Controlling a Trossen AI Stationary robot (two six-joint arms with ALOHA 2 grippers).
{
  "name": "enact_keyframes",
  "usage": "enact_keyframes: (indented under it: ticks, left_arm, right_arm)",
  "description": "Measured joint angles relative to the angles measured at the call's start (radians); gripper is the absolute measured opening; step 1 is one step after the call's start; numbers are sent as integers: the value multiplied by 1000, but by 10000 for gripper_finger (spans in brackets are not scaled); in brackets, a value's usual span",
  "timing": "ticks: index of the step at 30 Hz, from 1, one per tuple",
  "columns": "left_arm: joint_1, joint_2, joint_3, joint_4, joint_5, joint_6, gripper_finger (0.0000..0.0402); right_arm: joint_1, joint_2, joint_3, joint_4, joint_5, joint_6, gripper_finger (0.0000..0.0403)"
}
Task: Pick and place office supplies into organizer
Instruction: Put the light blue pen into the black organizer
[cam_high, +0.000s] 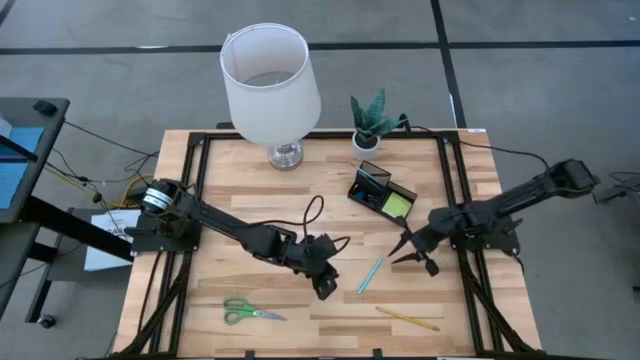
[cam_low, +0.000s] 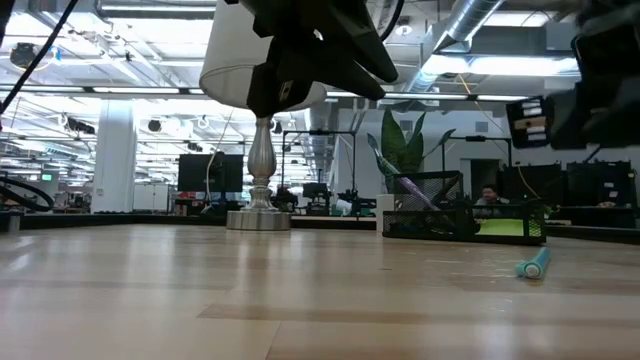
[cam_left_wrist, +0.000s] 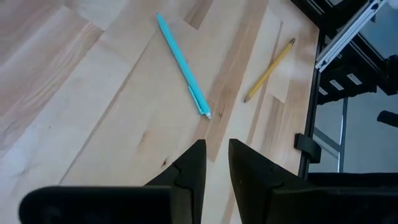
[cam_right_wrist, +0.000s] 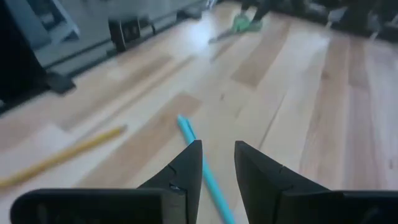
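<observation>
A teal pen (cam_high: 371, 275) lies flat on the wooden table (cam_high: 250, 200), between my two grippers. My left gripper (cam_high: 325, 287) hovers just left of it, fingers a little apart with nothing between them (cam_left_wrist: 216, 155). My right gripper (cam_high: 402, 250) hangs above the pen's far-right side, fingers apart and empty (cam_right_wrist: 217, 155); the pen (cam_right_wrist: 199, 155) shows below them, untouched. A yellow pencil (cam_high: 407, 318) lies near the front edge. Green-handled scissors (cam_high: 250, 312) lie at the front left. The black organizer (cam_high: 375, 190) stands at the back, a lime sticky-note pad (cam_high: 397, 205) in it.
A white-shaded lamp (cam_high: 270, 85) on a silver base stands at the back centre, with a small potted plant (cam_high: 372, 122) to its right. Black frame rails (cam_high: 455, 200) run along the table's sides. Bare wood lies between the scissors and the pencil.
</observation>
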Motion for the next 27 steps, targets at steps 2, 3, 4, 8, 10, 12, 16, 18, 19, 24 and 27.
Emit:
enact_keyframes:
  ticks: [2, 3, 4, 8, 10, 12, 16, 18, 19, 24, 27]
  left_arm:
    - [3, 0, 0, 0, 0, 0, 61]
    - [4, 0, 0, 0, 0, 0, 61]
    - [4, 0, 0, 0, 0, 0, 61]
    - [4, 0, 0, 0, 1, 0, 61]
    - [4, 0, 0, 0, 2, 0, 61]
    - [4, 0, 0, 0, 2, 0, 61]
    - [4, 0, 0, 0, 2, 0, 61]
    - [4, 0, 0, 0, 2, 0, 61]
    - [4, 0, 0, 0, 2, 0, 61]
    - [4, 0, 0, 0, 20, 0, 61]
    - [4, 0, 0, -1, 30, 0, 61]
  right_arm:
    - [0, 60, 0, 22, -1, -20, 87]
    - [0, 92, 0, 41, -1, -31, 87]
    - [0, 124, 0, 69, -3, -38, 87]
    - [-2, 259, 0, 218, -38, -73, 87]
    - [-12, 337, 0, 302, -69, -72, 87]
    - [-32, 418, 0, 386, -103, -59, 87]
    - [-78, 586, 1, 556, -145, -57, 87]
    - [-100, 668, 1, 637, -175, -48, 87]
    - [-109, 707, 1, 671, -193, -38, 87]
    - [-129, 893, 2, 800, -272, -37, 87]
    - [-130, 988, 15, 882, -277, -67, 87]
